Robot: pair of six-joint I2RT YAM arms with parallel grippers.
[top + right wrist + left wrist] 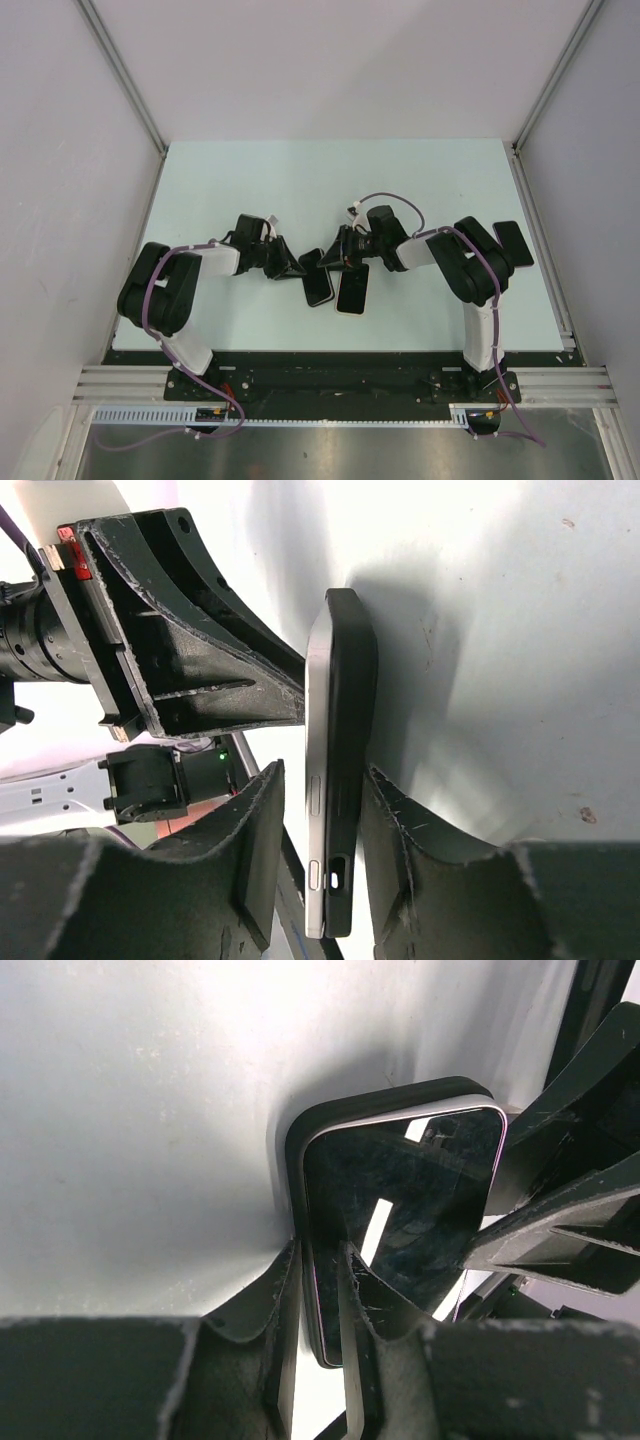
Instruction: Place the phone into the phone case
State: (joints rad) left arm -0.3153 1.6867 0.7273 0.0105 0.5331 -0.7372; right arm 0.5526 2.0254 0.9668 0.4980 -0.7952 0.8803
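Black case (330, 1110) backs the phone (400, 1200), both between the two grippers; the phone's side stands proud of the case. Left gripper (320, 1255): narrow gap, tips at phone's edge, can't tell if clamped. Right gripper (325, 772): jaws straddle phone plus case, gap on phone side.

The black left arm (165, 285) and the black right arm (470, 265) both bend at the elbow and reach in toward each other, wrists held low. The left gripper (290, 266) (318, 1260) presses its two nearly closed fingers against the screen side of the shiny black phone (400, 1190). The right gripper (342, 256) (325, 780) has one finger on each side of the phone, with a small gap beside one finger.
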